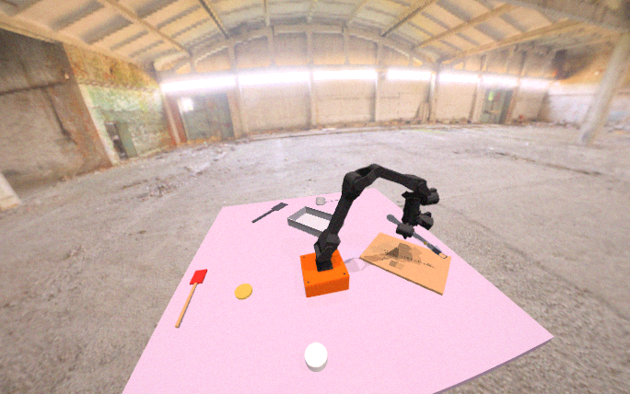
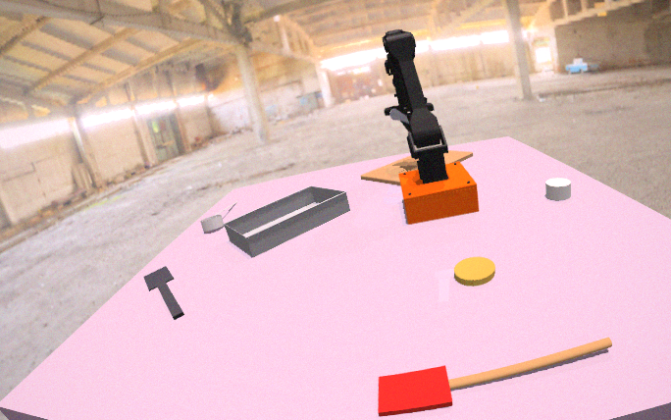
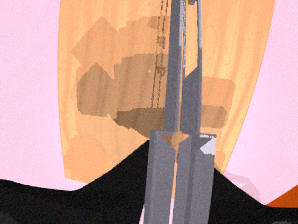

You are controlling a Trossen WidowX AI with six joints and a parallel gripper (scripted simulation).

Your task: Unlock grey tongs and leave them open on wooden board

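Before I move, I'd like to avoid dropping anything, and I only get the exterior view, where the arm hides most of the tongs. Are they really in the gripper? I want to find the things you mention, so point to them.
Observer: Yes. From the top view, the tongs (image 1: 417, 236) (image 2: 398, 116) (image 3: 191, 110) run between the fingers of the gripper (image 1: 414, 225) (image 2: 408, 109) (image 3: 165, 148), which is closed on them.
Operator: What does the wrist camera see behind them?
Observer: The wooden board (image 1: 411, 264) (image 2: 460, 157) (image 3: 250, 75), spread across most of the background.
Operator: And are their two arms pressed flat together?
Observer: Not all along: in the wrist view, a narrow strip of board shows between them.
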